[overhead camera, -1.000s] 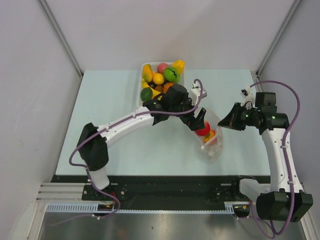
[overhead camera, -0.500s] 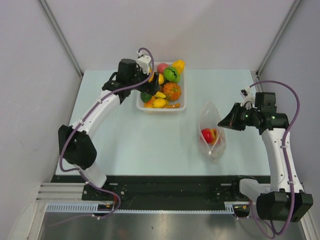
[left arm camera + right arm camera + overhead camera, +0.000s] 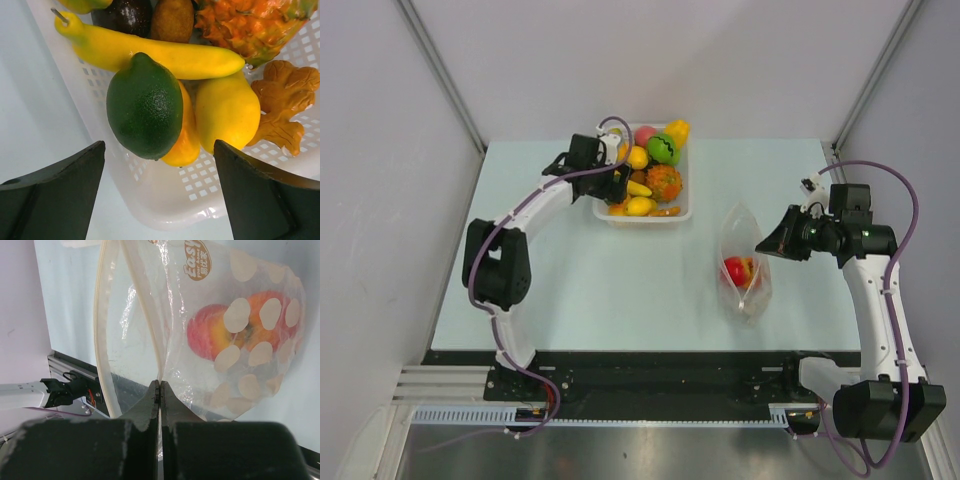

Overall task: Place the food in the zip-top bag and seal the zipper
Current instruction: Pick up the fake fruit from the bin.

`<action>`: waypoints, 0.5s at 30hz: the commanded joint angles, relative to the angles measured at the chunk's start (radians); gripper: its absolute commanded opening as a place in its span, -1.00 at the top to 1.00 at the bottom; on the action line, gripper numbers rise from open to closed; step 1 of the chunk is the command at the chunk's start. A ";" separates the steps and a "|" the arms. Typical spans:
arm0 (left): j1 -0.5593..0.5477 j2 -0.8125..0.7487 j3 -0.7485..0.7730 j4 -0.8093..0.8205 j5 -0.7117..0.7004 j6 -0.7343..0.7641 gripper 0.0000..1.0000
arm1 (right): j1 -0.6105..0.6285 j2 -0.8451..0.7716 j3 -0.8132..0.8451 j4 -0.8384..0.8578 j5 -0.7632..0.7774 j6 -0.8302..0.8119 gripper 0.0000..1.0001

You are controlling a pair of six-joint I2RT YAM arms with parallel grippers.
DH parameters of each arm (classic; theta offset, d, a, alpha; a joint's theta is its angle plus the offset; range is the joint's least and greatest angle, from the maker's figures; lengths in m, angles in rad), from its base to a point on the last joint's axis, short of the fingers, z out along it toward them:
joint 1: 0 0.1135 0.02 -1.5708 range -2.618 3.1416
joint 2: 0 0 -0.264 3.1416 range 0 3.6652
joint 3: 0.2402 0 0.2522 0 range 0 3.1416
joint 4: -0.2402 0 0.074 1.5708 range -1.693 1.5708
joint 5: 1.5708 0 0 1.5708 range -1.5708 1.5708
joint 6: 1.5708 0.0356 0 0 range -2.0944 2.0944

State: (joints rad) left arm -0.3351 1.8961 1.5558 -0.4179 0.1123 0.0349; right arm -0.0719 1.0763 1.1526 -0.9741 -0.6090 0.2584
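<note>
While the left gripper (image 3: 159,146) hangs spread over the basket (image 3: 165,210), the right gripper (image 3: 159,390) pinches the bag (image 3: 200,340).
A green lime (image 3: 145,105) sits below the open fingers, a banana (image 3: 150,50) behind it. Over to the right, the bag lies on the table (image 3: 570,280), zipper (image 3: 102,340) gaping, red fruit (image 3: 220,332) inside.

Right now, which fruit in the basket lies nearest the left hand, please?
The dark green lime, framed between its open fingers; the yellow fruits sit behind it.

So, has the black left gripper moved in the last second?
Yes. The left gripper went left, from the see-through plastic bag to the white slotted basket.
</note>
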 commanded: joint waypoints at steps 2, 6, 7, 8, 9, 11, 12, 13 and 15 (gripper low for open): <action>-0.002 0.053 0.065 0.039 0.007 0.019 -0.80 | -0.003 0.007 0.013 0.018 0.006 0.005 1.00; -0.010 0.077 0.099 0.033 0.003 0.031 -0.71 | -0.003 0.005 0.007 0.020 0.005 0.005 1.00; -0.015 0.081 0.101 0.036 -0.006 0.033 -0.68 | -0.003 0.005 0.006 0.020 0.006 0.007 1.00; -0.016 0.081 0.102 0.041 -0.010 0.037 -0.66 | -0.003 0.007 0.004 0.020 0.005 0.005 1.00; -0.018 0.086 0.102 0.042 -0.011 0.042 -0.66 | -0.003 0.005 0.004 0.018 0.005 0.005 1.00; -0.021 0.096 0.102 0.039 -0.016 0.043 -0.63 | -0.003 0.007 0.006 0.018 0.005 0.007 1.00; -0.021 0.101 0.107 0.037 -0.019 0.043 -0.62 | -0.003 0.007 0.006 0.021 0.003 0.007 1.00; -0.022 0.104 0.110 0.034 -0.022 0.043 -0.62 | -0.003 0.008 0.006 0.023 0.003 0.007 1.00; -0.022 0.113 0.113 0.033 -0.028 0.046 -0.63 | -0.003 0.010 0.006 0.023 0.002 0.008 1.00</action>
State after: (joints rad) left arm -0.3511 1.9907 1.6150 -0.3954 0.1043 0.0589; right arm -0.0719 1.0859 1.1522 -0.9737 -0.6090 0.2607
